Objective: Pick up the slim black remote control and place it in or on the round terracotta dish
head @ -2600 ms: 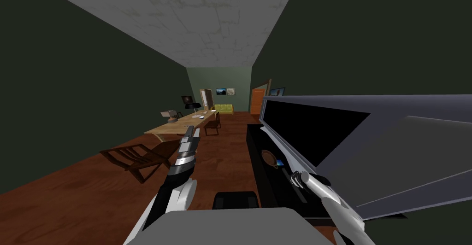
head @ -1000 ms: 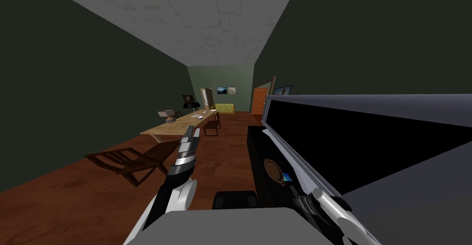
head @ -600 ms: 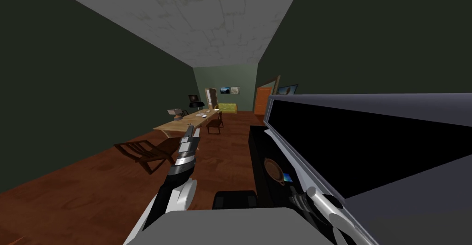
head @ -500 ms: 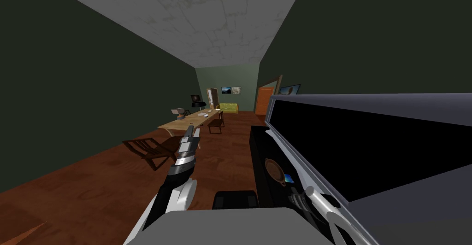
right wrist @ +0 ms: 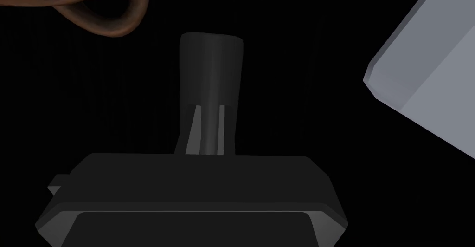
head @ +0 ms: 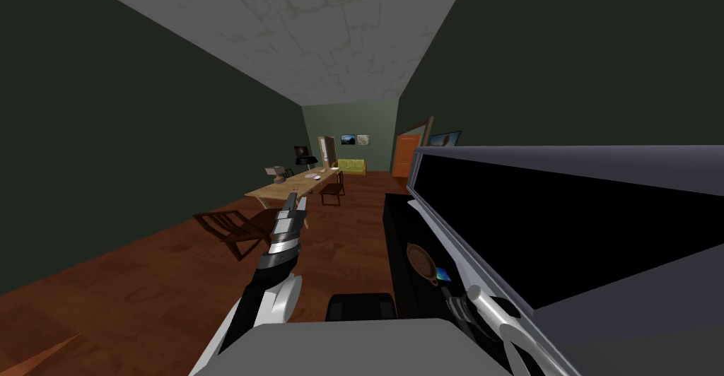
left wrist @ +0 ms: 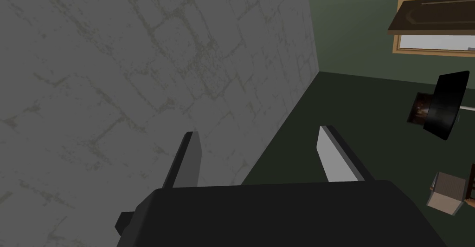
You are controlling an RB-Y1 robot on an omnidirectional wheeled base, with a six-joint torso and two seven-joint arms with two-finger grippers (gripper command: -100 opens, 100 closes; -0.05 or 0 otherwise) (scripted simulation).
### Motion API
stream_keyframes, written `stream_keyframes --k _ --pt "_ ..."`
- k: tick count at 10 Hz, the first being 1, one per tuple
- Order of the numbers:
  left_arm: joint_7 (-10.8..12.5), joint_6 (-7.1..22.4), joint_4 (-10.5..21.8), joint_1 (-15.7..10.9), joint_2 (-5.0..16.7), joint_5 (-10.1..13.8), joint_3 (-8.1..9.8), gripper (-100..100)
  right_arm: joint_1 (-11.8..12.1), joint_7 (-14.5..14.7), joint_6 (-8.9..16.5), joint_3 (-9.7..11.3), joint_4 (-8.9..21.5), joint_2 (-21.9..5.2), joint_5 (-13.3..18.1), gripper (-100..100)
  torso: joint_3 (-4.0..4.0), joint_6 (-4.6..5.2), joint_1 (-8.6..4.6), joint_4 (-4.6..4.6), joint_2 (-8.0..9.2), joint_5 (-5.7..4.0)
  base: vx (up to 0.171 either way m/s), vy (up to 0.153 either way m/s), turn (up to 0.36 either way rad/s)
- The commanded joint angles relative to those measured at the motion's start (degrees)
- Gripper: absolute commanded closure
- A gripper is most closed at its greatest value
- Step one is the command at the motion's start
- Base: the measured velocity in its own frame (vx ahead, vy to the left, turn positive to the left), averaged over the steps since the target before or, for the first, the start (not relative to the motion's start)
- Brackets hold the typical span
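Note:
The slim black remote control (right wrist: 211, 72) lies on the black stand (head: 396, 251), pointing toward the dish's loop handle. My right gripper (right wrist: 207, 130) reaches down over its near end, the two fingers drawn close together with a dark strip of the remote between them. The round terracotta dish (head: 420, 261) sits just beyond on the same stand, and its handle (right wrist: 93, 7) is a short way past the remote's far tip. In the head view the right gripper (head: 452, 301) is low beside the screen. My left gripper (head: 292, 198) is raised over the floor, open and empty (left wrist: 259, 160).
A large dark-screened television (head: 565, 216) stands on the stand at my right, its grey foot (right wrist: 426, 86) close beside the remote. A small blue card (head: 442, 274) lies next to the dish. A wooden chair (head: 233, 227) and a long table (head: 290, 188) stand on the wood floor to the left.
My head view has swung slightly, so the room drifts right. The right arm has stayed low over the stand by the remote, and the left arm has not moved.

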Motion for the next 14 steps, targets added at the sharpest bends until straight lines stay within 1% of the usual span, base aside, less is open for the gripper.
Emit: stream_keyframes --k 1,2,3,4,5,7,8,11,12,13,14 --pt "0.0 0.0 0.0 0.0 0.0 0.0 0.00 0 0.0 0.0 0.0 0.0 0.0 0.0 0.0 100 0.00 0.00 0.00 0.00 0.00 0.00 0.000 0.000 0.000" --pt "0.0 0.0 0.0 0.0 0.0 0.0 0.00 0 0.0 0.0 0.0 0.0 0.0 0.0 0.0 100 -0.01 0.00 -0.03 -0.01 -0.01 0.02 0.000 0.000 0.000" --pt "0.0 0.0 0.0 0.0 0.0 0.0 0.00 0 0.0 0.0 0.0 0.0 0.0 0.0 0.0 0 -0.02 0.00 -0.05 -0.01 -0.02 0.01 0.000 0.000 0.000" --pt "0.0 0.0 0.0 0.0 0.0 0.0 0.00 0 0.6 -0.2 1.0 0.2 -1.4 0.2 0.1 100 -0.02 0.00 -0.05 -0.01 -0.02 0.01 0.022 -0.003 -0.124" --pt "0.0 0.0 0.0 0.0 0.0 0.0 0.00 0 1.5 1.1 2.4 0.1 -2.6 -0.4 -0.7 100 -0.05 0.06 -0.06 -0.04 -0.07 0.02 0.060 0.010 -0.198" --pt "0.0 0.0 0.0 0.0 0.0 0.0 0.00 0 2.3 2.4 3.8 0.1 -3.9 -0.9 -1.6 100 -0.12 0.06 -0.05 -0.07 -0.18 0.05 0.043 0.006 -0.143" --pt "0.0 0.0 0.0 0.0 0.0 0.0 0.00 0 3.1 3.6 5.1 0.1 -5.2 -1.5 -2.4 100 -0.09 0.03 -0.05 -0.05 -0.14 0.04 0.051 0.024 -0.195" --pt "0.0 0.0 0.0 0.0 0.0 0.0 0.00 0 4.4 5.5 7.2 0.1 -7.1 -2.3 -3.6 100 -0.13 0.01 0.15 -0.04 -0.23 0.06 0.065 0.051 -0.106" --pt "0.0 0.0 0.0 0.0 0.0 0.0 0.00 0 4.0 5.4 6.5 0.0 -6.2 -2.2 -3.5 100 -0.13 0.02 0.18 -0.04 -0.24 0.07 0.029 0.027 -0.027" --pt "0.0 0.0 0.0 0.0 0.0 0.0 0.00 0 4.0 5.5 6.6 0.0 -6.3 -2.2 -3.5 0 -0.09 -0.01 0.09 -0.02 -0.16 0.05 0.005 0.006 0.006" --pt "0.0 0.0 0.0 0.0 0.0 0.0 0.00 0 4.0 3.9 7.7 1.2 -5.8 -4.2 -3.5 100 -0.04 0.01 0.01 -0.01 -0.08 0.04 0.044 0.068 -0.001"
